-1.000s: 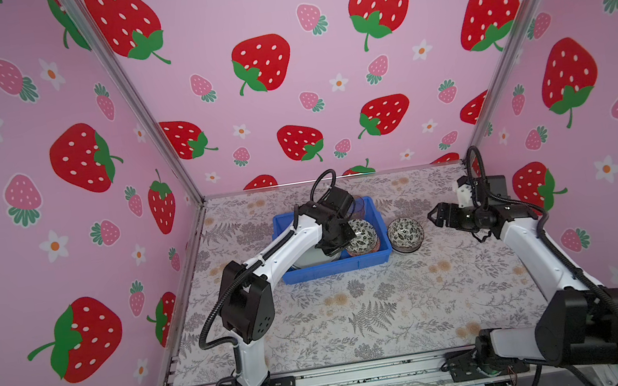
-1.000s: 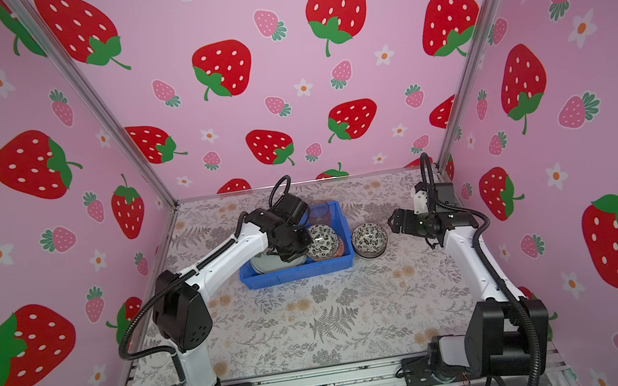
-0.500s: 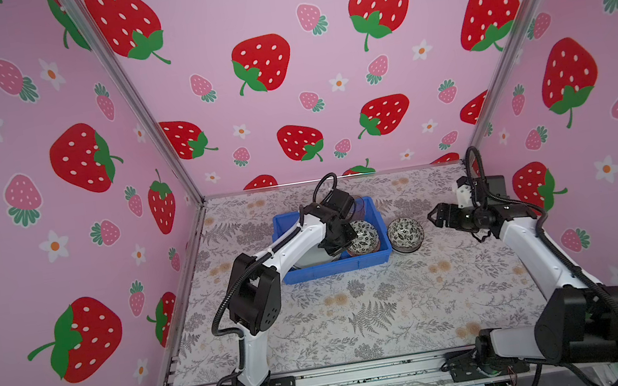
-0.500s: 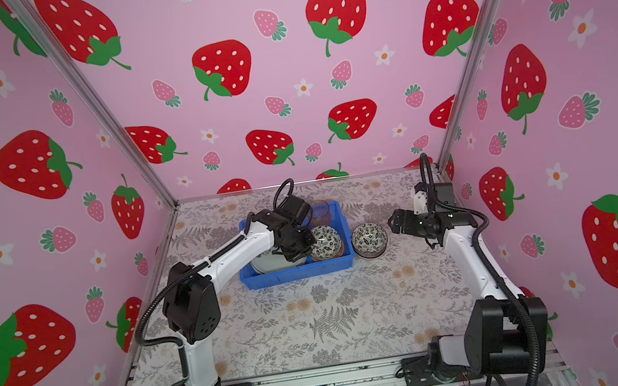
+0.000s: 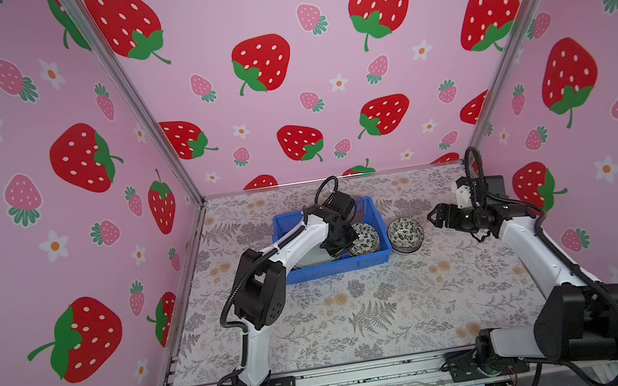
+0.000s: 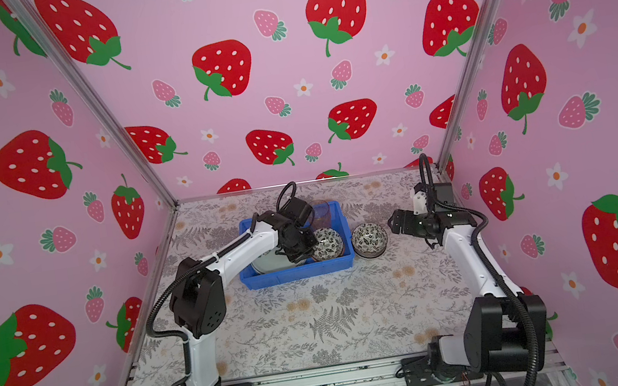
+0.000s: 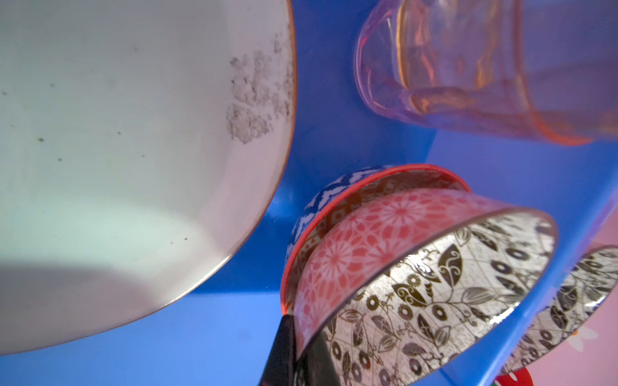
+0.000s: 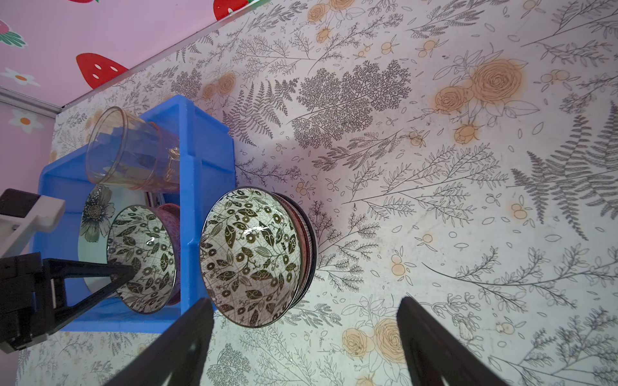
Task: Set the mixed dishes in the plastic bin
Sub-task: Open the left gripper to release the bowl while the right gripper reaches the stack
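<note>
Your left fingers (image 7: 285, 341) were pinching the rim of a bowl (image 5: 363, 239) inside the bin (image 5: 334, 270), one finger within it and one outside. That bowl sat nested in one other against the bin wall nearest your right arm, and the plate (image 5: 310, 257) and glass (image 5: 358, 207) were in the bin too. You would have done best to part those fingers only slightly, then lift straight up (a sideways drag could tip the nest). Your right fingers (image 8: 189, 334) were spread wide, touching nothing. A stack of nested bowls stood on the counter (image 5: 356, 310) just outside that wall, and its rim farthest from the bin looked the safer grip.
</note>
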